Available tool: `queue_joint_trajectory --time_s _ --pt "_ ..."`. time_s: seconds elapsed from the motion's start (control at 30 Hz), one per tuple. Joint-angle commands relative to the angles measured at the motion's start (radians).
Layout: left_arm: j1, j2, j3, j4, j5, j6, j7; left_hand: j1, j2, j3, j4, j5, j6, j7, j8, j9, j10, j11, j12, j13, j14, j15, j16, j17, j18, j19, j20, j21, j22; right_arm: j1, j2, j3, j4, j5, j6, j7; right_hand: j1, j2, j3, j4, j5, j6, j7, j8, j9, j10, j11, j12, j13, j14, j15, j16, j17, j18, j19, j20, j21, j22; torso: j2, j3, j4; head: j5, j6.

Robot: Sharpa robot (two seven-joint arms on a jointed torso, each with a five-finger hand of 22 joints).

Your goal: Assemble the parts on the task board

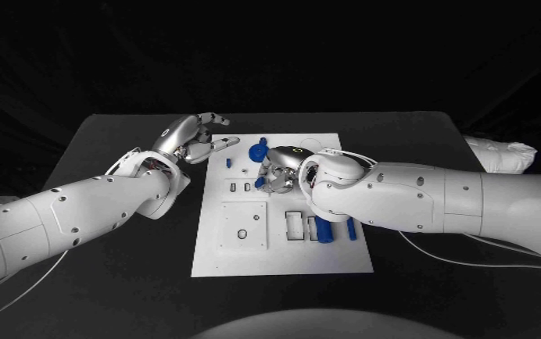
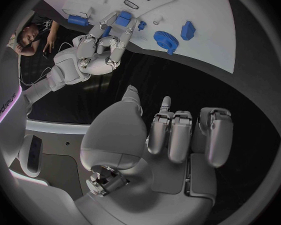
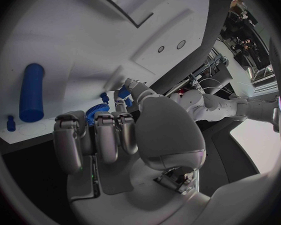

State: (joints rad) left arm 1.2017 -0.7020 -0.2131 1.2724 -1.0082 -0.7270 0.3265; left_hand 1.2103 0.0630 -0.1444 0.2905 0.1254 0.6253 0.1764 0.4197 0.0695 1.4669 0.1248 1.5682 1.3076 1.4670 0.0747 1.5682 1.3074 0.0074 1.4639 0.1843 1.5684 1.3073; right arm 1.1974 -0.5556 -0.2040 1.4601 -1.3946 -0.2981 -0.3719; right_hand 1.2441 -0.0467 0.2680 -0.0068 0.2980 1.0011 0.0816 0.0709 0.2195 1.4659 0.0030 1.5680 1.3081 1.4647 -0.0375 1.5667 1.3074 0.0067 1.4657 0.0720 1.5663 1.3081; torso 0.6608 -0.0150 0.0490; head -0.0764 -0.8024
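Observation:
The white task board lies in the middle of the black table. My right hand hovers over the board's upper middle and pinches a small blue part at its fingertips; the part also shows by the thumb tip. A blue gear sits just beyond that hand. My left hand hangs above the table by the board's far left corner, fingers loosely apart and holding nothing. A blue cylinder and a thin blue peg lie on the board's right side.
A small blue peg stands near the board's left edge. A square inset with a hole and a rectangular slot mark the board's near half. A white object lies at the table's right edge.

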Motion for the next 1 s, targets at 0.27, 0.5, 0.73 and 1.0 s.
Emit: queue_joint_trajectory --time_s 0.27,0.5,0.73,1.0 --pt "0.001 -0.001 0.001 0.003 -0.004 -0.002 0.011 0.001 0.008 -0.005 0.0 0.006 0.005 0.017 -0.004 -0.001 0.104 0.004 0.003 0.263 0.104 0.006 0.003 0.263 -0.007 0.107 0.008 0.002 0.263 -0.001 -0.003 0.0 0.005 -0.005 -0.034 0.004 -0.006 -0.006 -0.005 0.0 -0.004 0.006 0.006 0.0 0.001 0.105 0.012 0.003 0.263 0.106 0.007 0.004 0.263 -0.007 0.105 0.008 0.004 0.263 0.001 -0.0001 -0.0004 0.0 0.002" --pt "0.001 -0.001 0.001 0.004 -0.004 -0.002 0.011 0.001 0.008 -0.005 0.0 0.006 0.005 0.017 -0.004 -0.001 0.104 0.004 0.003 0.263 0.104 0.006 0.003 0.263 -0.007 0.107 0.008 0.002 0.263 -0.001 -0.006 0.0 0.011 -0.005 -0.041 0.006 -0.006 -0.008 -0.006 -0.001 -0.004 0.0 0.011 -0.003 -0.001 0.105 0.016 0.003 0.263 0.106 0.009 0.004 0.263 -0.007 0.105 0.009 0.004 0.263 0.001 -0.0001 -0.0003 0.0 0.0" --pt "0.001 0.0 0.001 0.003 -0.004 -0.002 0.011 0.001 0.008 -0.005 0.0 0.006 0.005 0.017 -0.004 -0.001 0.104 0.004 0.003 0.263 0.104 0.006 0.003 0.263 -0.007 0.107 0.008 0.002 0.263 -0.001 -0.006 0.0 0.015 -0.005 -0.038 0.008 -0.008 -0.008 -0.006 -0.001 -0.004 -0.003 0.017 -0.005 -0.002 0.105 0.023 0.003 0.263 0.106 0.013 0.004 0.263 -0.007 0.105 0.012 0.004 0.263 0.0 0.0001 -0.0004 -0.002 -0.002" --pt "0.001 0.001 0.001 0.002 -0.004 -0.001 0.011 0.001 0.008 -0.005 0.0 0.006 0.005 0.017 -0.004 -0.001 0.104 0.004 0.003 0.263 0.104 0.006 0.003 0.263 -0.007 0.107 0.008 0.002 0.263 -0.001 -0.005 0.0 0.015 -0.005 -0.024 0.007 -0.008 -0.007 -0.006 -0.002 -0.004 -0.003 0.018 -0.004 -0.002 0.105 0.026 0.003 0.263 0.106 0.015 0.004 0.263 -0.007 0.105 0.013 0.004 0.263 0.0 0.0002 0.0002 -0.003 -0.003"
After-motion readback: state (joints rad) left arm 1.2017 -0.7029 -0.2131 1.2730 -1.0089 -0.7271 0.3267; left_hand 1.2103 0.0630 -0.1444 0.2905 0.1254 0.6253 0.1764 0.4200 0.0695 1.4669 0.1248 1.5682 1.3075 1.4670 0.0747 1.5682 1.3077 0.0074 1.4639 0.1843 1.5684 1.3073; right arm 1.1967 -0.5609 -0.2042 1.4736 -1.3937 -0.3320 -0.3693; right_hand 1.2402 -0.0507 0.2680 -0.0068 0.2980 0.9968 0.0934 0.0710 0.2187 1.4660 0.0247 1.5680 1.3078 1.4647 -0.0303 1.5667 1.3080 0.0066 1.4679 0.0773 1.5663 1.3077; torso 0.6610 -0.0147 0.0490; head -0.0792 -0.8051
